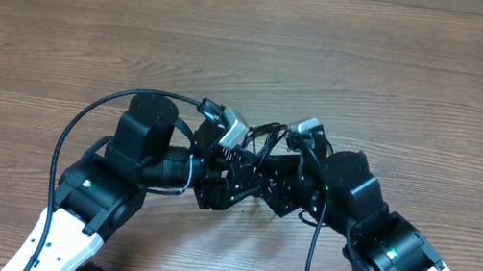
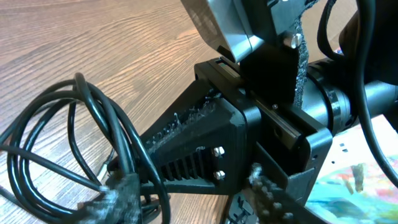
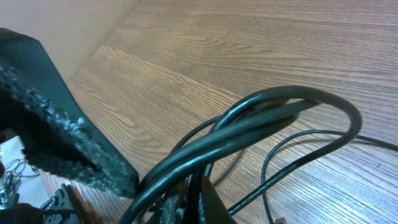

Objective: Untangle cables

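Overhead: cables (image 1: 266,136) far from table's (image 1: 407,74) back edge

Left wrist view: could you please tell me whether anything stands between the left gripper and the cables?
Partly. The right gripper, shut on the cables, fills the space ahead of the open fingers of the left gripper. The cable loops themselves lie unobstructed beside one finger.

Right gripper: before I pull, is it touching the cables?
Touching: right wrist view shows the cables pinched in the shut right gripper at the bottom edge.
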